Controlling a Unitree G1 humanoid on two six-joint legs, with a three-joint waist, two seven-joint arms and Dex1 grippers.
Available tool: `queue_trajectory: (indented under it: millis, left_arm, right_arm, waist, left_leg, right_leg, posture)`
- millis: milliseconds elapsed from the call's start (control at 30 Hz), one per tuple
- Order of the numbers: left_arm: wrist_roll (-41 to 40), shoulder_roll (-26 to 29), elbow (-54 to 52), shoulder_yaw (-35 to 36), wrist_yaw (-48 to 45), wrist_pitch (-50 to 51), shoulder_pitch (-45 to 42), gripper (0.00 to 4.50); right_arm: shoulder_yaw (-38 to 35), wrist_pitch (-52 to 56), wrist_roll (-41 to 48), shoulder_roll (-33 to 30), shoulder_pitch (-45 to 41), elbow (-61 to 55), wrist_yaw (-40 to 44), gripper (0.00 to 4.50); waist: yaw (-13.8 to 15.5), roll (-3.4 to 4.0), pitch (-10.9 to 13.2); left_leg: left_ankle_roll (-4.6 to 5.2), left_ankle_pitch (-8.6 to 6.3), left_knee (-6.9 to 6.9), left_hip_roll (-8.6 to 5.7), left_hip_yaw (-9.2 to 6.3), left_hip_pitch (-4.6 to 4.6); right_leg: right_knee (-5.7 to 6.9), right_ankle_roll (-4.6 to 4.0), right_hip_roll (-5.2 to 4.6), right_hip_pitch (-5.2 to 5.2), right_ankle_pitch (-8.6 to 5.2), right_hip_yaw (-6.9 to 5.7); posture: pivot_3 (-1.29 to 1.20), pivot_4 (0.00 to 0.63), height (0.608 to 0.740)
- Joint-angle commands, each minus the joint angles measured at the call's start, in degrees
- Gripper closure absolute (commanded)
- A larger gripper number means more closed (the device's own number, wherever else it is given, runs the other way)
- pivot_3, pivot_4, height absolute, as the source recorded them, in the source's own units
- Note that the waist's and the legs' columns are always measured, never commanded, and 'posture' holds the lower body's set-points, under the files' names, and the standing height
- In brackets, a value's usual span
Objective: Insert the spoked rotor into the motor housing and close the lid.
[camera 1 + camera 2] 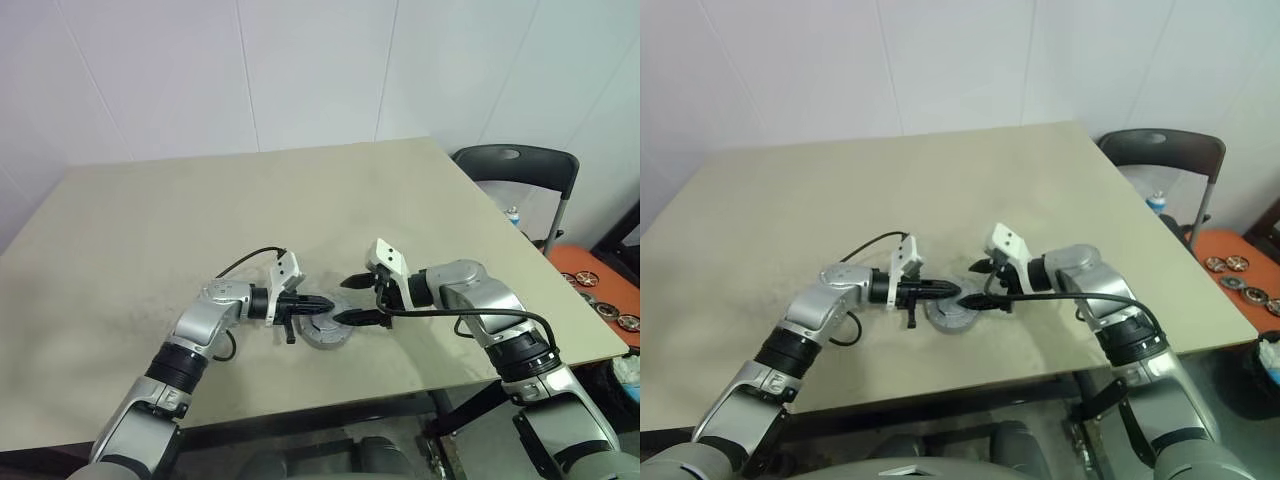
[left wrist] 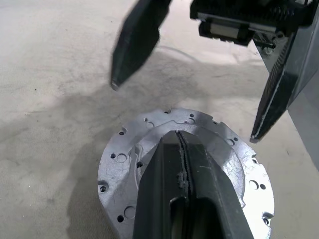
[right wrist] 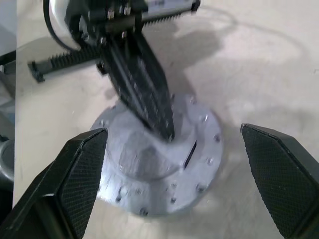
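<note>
Closest to where I stand, the right gripper [image 1: 356, 297] hangs over the near middle of the beige table [image 1: 150, 220] with its two black fingers spread wide and nothing between them. Facing it from the other side, the left gripper [image 1: 318, 303] has its fingers pressed flat together, the joined tip resting on, or just above, the raised centre of a grey metal disc with small holes round its flange [image 2: 124, 164]. I cannot tell for sure whether it touches.

That disc looks like the lid already seated over the motor housing, so by my reckoning the closing step is about done. The spoked rotor would then be inside, though no picture lets me confirm it.

What could go wrong: if the lid sits slightly cocked, a push from the closed left tip off-centre could tip it or skate the whole assembly along the smooth tabletop. The open right fingers straddle the disc closely, and a drop or a swing inward might clip its rim or knock the left fingers.

Hidden from me are the copper windings, anything under the grey disc, and the near edge of the flange behind the left fingers. A dark folding chair [image 1: 520, 165] stands off beyond the table's right corner.
</note>
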Motion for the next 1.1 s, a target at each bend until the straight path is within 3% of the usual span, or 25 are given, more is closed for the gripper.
queue_trajectory:
  millis: [33, 167, 267, 400, 633, 833, 1000, 1100]
  left_arm:
    - [1.2, 0.3, 1.4, -0.2, 0.2, 0.2, 0.1, 4.5]
    - [1.2, 0.4, 1.2, -0.2, 0.1, 0.1, 0.4, 4.5]
    - [1.1, 0.7, 0.7, -0.5, -0.3, 0.4, 0.9, 4.5]
    - [0.5, 1.8, -1.0, -0.8, -2.1, 1.3, 1.7, 4.5]
    - [0.3, 4.2, -2.8, -0.6, -4.3, 2.2, 2.8, 4.5]
    - [0.6, 4.1, -2.7, -0.1, -3.3, 2.0, 3.1, 4.5]
    - [0.5, 3.5, -3.3, 0.0, -2.2, 2.1, 3.3, 4.5]
    - [0.4, 3.2, -3.7, 0.0, -1.7, 2.2, 3.5, 4.5]
  right_arm:
    - [-3.3, 0.0, 1.3, 1.7, -2.8, 1.3, -2.8, 0.03]
    - [-7.4, 6.1, 5.2, 3.2, -6.0, 3.2, -4.7, 0.03]
    - [-11.6, 18.2, 12.1, 2.8, -9.5, 3.3, -3.9, 0.03]
    - [-11.8, 30.0, 18.1, -0.1, -10.0, 0.7, -1.4, 0.03]
    - [-11.0, 37.9, 21.3, -1.6, -7.2, -0.4, -3.6, 0.03]
    - [-16.4, 45.6, 23.9, 1.7, -7.8, 4.6, -8.5, 0.03]
    - [-25.2, 54.3, 25.1, 4.8, -8.3, 12.0, -14.3, 0.03]
    - [-25.1, 55.3, 26.2, 3.9, -5.0, 12.6, -17.6, 0.03]
  waist:
    - [0.0, 0.0, 0.0]
    - [0.0, 0.02, 0.0]
    - [0.0, 0.06, 0.0]
    - [0.0, 0.06, 0.0]
    - [-0.2, 0.07, 0.0]
    - [-0.2, 0.07, 0.0]
    - [-0.1, 0.08, 0.0]
    - [0.0, 0.08, 0.0]
  left_leg:
    - [0.0, 0.0, 0.01, 0.0, 0.0, 0.0]
    - [0.0, 0.0, 0.03, -0.01, 0.01, 0.0]
    - [0.0, 0.0, 0.03, 0.0, -0.01, 0.0]
    - [0.07, -0.04, 0.0, 0.01, -0.08, 0.0]
    - [0.16, -0.09, 0.0, 0.0, 0.0, -0.03]
    - [0.16, -0.09, 0.04, 0.01, 0.03, -0.01]
    - [0.16, -0.09, 0.04, 0.01, 0.02, -0.02]
    - [0.16, -0.09, 0.04, 0.01, 0.01, -0.03]
  right_leg:
    - [-0.01, 0.0, -0.01, 0.01, 0.0, 0.0]
    - [0.0, -0.01, -0.01, 0.03, -0.01, 0.01]
    - [0.01, -0.02, -0.01, 0.02, 0.01, 0.0]
    - [0.0, -0.04, -0.01, 0.01, 0.02, 0.0]
    - [-0.04, 0.01, -0.02, 0.0, -0.02, 0.0]
    - [-0.01, 0.01, 0.0, 0.01, -0.02, 0.0]
    - [-0.01, -0.01, -0.02, 0.0, 0.0, 0.0]
    - [-0.01, -0.02, -0.04, 0.01, 0.01, 0.0]
  posture:
    - [0.0, 0.0, 0.74]
    - [0.0, 0.0, 0.74]
    - [0.0, 0.0, 0.74]
    - [0.0, 0.0, 0.74]
    - [0.0, 0.0, 0.74]
    - [0.0, 0.0, 0.74]
    - [0.0, 0.0, 0.74]
    - [0.0, 0.0, 0.74]
